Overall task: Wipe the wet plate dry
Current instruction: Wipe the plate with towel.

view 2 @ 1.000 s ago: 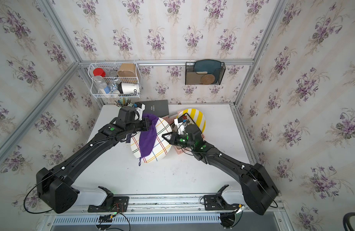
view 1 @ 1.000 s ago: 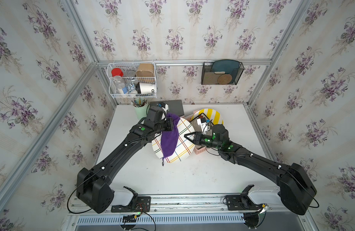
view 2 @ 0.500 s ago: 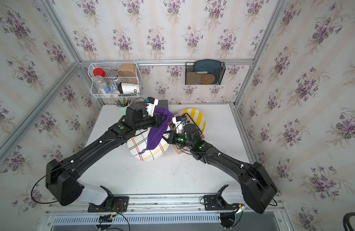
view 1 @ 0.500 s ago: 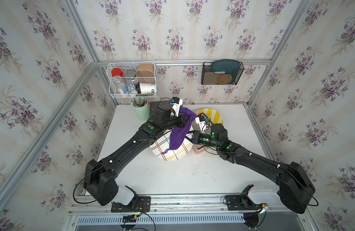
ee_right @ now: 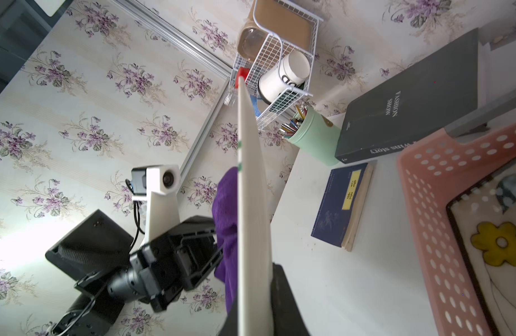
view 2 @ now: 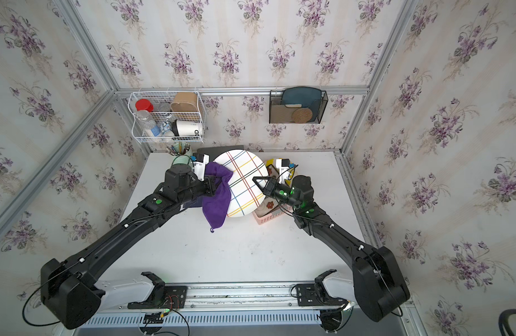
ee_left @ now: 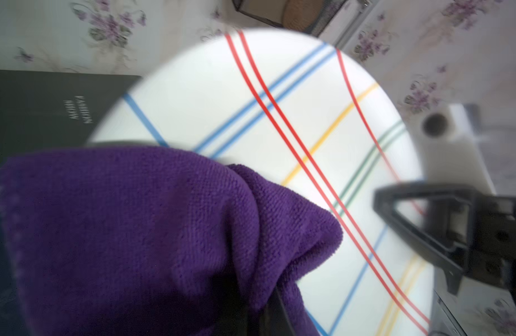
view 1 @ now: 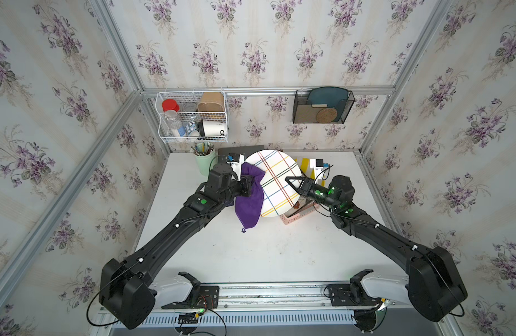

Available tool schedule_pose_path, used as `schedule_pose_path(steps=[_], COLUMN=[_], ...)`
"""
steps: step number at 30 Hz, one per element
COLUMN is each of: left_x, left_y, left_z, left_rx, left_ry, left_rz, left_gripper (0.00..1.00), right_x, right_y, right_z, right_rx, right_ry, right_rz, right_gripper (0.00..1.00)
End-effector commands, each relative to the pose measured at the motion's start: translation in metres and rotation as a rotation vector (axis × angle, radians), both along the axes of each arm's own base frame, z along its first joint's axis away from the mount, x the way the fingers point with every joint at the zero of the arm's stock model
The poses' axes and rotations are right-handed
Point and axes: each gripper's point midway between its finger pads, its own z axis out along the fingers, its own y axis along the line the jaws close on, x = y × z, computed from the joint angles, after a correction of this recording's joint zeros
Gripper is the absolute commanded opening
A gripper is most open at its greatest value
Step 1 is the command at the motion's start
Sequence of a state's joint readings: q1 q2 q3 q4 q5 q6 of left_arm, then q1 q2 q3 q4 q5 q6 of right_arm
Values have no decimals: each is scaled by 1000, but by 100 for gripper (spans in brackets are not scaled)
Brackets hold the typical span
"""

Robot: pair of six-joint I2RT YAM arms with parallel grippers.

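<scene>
the plate [view 1: 277, 179] is round and white, crossed by thin lines in red, blue, yellow and green that form a loose plaid. it is lifted off the table [view 1: 265, 253] over the far middle, tilted up so its patterned face shows in both top views [view 2: 243, 179]. in the right wrist view it appears edge-on as a thin cream strip [ee_right: 252, 203]. its face looks smooth and evenly lit in the left wrist view [ee_left: 280, 116]; whether any water is on it cannot be told.

the right gripper [view 1: 290, 180] is clamped narrowly on the plate's right rim, with one black finger lying across the face. the left gripper [view 1: 248, 187] is closed tight on a purple cloth [view 1: 249, 203]. the cloth is bunched at the jaws and rests against the left part of the plate's face. the rest of it hangs down past the plate's near-left edge, ending in a small loop.

a pink basket [view 1: 297, 216] stands on the table just beside the plate's near-right edge. a green pencil cup [view 1: 204, 161] stands at the far left. a dark book [ee_right: 411, 116] lies against the far wall, and a blue booklet [ee_right: 342, 203] lies flat on the table near it.
</scene>
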State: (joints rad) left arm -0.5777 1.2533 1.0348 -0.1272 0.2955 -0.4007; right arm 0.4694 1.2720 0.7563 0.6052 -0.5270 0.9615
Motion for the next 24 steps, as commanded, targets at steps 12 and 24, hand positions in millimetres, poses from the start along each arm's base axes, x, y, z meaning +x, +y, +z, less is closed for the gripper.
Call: schedule_pose_path(steps=[12,24], left_x=[-3,36], left_y=[-89,0], left_z=[-36,-3], left_rx=[27,111], left_ry=[155,127], left_rz=[-87,61], left_gripper=[0,0], right_x=[-13,-72], right_y=[-5,37], right_z=[101,75], right_rx=[394,199], right_ry=[-219,-340], right_rz=[76,364], right_gripper=[0,0])
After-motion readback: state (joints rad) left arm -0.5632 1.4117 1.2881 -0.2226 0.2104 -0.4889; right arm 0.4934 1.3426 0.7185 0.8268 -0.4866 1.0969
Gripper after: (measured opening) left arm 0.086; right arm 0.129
